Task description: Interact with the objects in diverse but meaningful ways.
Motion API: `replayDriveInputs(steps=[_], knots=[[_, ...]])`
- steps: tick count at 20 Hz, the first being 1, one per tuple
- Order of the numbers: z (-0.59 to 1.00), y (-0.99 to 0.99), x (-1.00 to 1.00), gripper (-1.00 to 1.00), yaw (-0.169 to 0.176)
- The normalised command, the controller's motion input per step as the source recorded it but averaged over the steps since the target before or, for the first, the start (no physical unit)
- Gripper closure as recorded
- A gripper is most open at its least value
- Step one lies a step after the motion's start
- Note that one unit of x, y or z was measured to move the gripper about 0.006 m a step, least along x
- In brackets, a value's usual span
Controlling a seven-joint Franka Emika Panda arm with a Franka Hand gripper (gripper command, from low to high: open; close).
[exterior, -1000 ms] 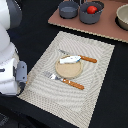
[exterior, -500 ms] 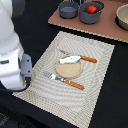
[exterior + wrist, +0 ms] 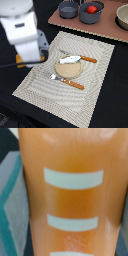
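In the wrist view a yellow-orange bread loaf with pale score marks fills nearly the whole picture, very close to the camera. In the exterior view a bit of the loaf shows under my white arm at the placemat's left edge. My gripper is raised there, mostly hidden by the arm, and its fingers do not show. A pale silvery flat piece lies on a round wooden plate. A red tomato sits in a grey pot, beside another grey pot.
A striped placemat carries the plate, with an orange-handled knife behind it and an orange-handled fork in front. The pots stand on a brown board. A bowl is at the far right edge.
My arm has moved toward the exterior view's right, closer to the placemat's left edge. The items on the mat and board have not moved.
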Motion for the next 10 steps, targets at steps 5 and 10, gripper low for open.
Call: replayDriveInputs(steps=[5, 10], knots=[[0.30, 0.59, 0.72, 1.00, 0.000], [0.23, 0.59, 0.71, 1.00, 0.000]])
